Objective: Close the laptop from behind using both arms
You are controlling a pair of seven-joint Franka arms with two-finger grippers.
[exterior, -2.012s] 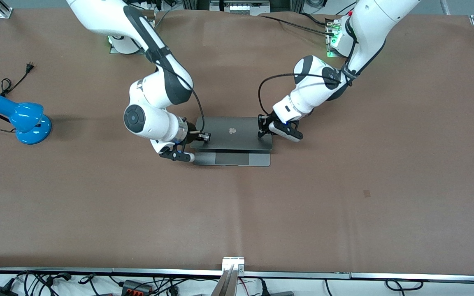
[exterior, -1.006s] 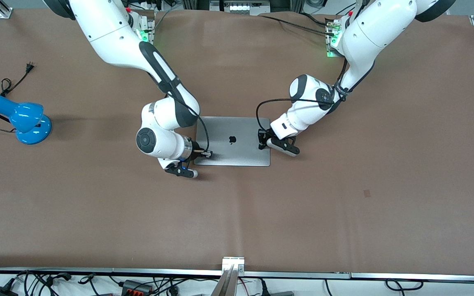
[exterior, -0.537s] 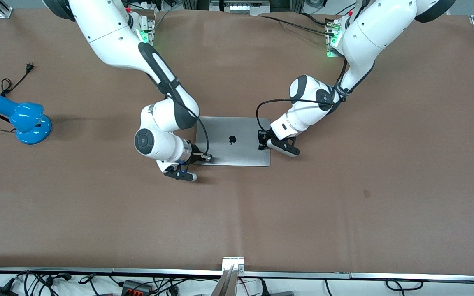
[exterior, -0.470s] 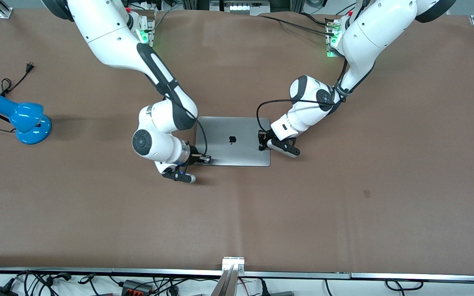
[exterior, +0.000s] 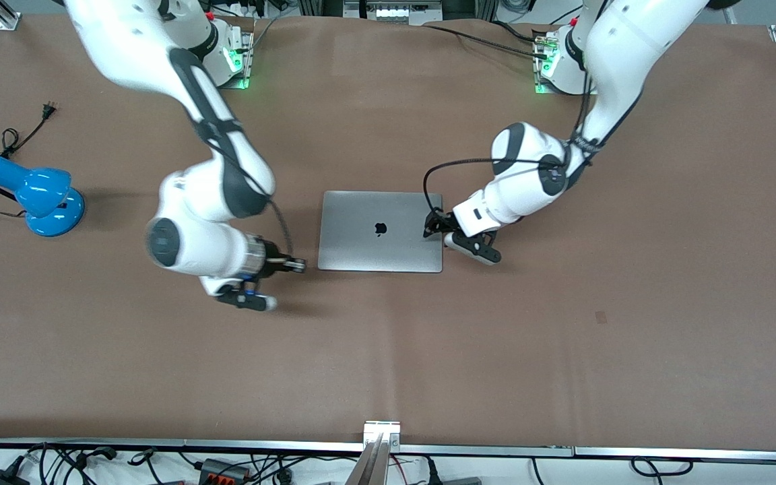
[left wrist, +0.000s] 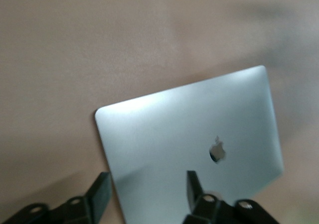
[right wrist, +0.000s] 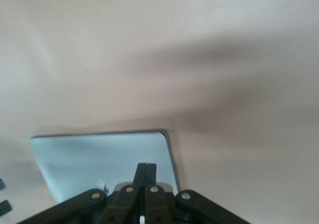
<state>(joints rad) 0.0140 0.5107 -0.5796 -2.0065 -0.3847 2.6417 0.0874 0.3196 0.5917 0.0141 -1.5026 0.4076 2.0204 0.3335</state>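
Observation:
The silver-grey laptop lies shut and flat on the brown table, its lid with the black apple logo facing up. My left gripper is open over the lid's edge at the left arm's end. In the left wrist view one finger is over the lid and the other is over the table beside it. My right gripper is shut and empty, just off the laptop's corner toward the right arm's end. The right wrist view shows its shut fingertips pointing at the lid.
A blue desk lamp with a black cord lies at the right arm's end of the table. A metal bracket sits at the table edge nearest the front camera.
The lid has come down flat onto the base. My right gripper has drawn off the lid toward the right arm's end. My left gripper has shifted slightly toward the left arm's end.

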